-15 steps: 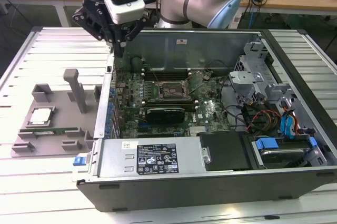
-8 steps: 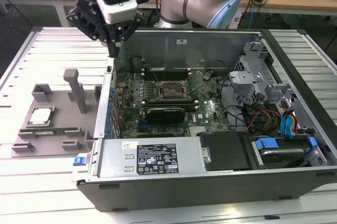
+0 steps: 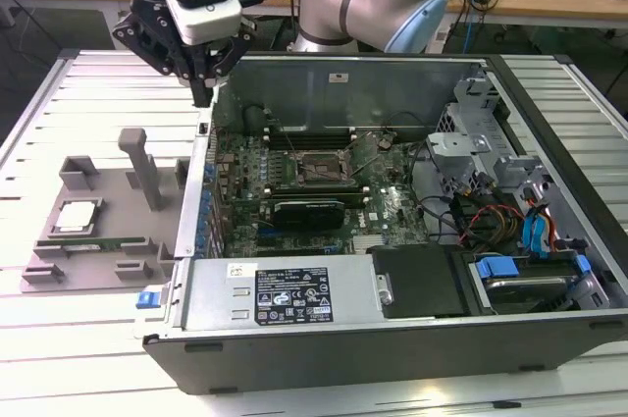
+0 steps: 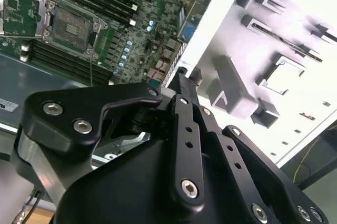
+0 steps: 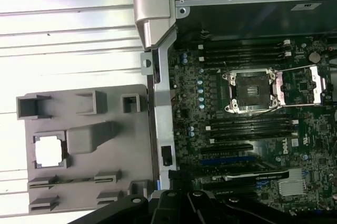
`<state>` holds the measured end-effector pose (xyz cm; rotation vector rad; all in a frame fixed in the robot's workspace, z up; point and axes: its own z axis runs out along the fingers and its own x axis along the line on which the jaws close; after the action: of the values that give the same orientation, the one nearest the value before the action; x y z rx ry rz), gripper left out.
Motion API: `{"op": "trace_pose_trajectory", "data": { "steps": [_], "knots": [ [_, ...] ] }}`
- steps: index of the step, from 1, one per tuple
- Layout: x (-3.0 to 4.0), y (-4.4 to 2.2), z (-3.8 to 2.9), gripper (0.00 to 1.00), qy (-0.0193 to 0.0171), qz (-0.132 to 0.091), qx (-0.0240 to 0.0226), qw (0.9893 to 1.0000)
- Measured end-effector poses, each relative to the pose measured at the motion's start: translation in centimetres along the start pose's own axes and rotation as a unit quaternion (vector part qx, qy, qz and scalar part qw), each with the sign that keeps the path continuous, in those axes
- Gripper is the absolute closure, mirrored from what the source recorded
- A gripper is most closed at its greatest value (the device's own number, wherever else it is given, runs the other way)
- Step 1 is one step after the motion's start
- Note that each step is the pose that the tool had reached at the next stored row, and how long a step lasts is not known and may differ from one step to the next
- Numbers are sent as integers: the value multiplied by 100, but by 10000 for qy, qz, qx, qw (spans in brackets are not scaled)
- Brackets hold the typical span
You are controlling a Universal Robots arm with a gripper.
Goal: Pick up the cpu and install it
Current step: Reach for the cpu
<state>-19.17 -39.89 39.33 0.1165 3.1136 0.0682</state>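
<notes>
Found jaws drawn together, gripping nothing, poised above the side wall (image 3: 193,211) of the open computer case. Noted, just outside that wall, a grey holder (image 3: 118,213) on the tabletop (image 3: 98,338). Located the cpu (image 3: 77,218) lying flat in a recess at the holder's outer edge, below the jaws and well apart from them, on the side away from the case. Judged its outline square, with no long axis to favour. Recorded the open socket (image 3: 316,170) on the jaws' opposite side, inside the case.
</notes>
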Motion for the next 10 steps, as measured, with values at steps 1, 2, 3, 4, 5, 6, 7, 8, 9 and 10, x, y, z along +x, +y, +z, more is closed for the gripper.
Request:
{"op": "trace_pose_trajectory", "data": {
  "steps": [1,2,3,4,5,6,7,8,9,10],
  "knots": [
    [25,-2,-1,89,0,0,0,10000],
    [40,-3,-1,89,0,0,0,10000],
    [52,-4,-1,89,0,1,0,10000],
    [68,-5,-2,89,0,0,0,10000],
    [82,-6,-2,89,0,0,0,10000],
    [94,-7,-2,89,0,0,0,10000],
    [112,-8,-3,89,0,0,0,10000],
    [127,-10,-3,89,0,0,0,10000],
    [138,-10,-4,89,0,0,0,10000],
    [160,-12,-4,89,0,0,0,10000]
  ]
}}
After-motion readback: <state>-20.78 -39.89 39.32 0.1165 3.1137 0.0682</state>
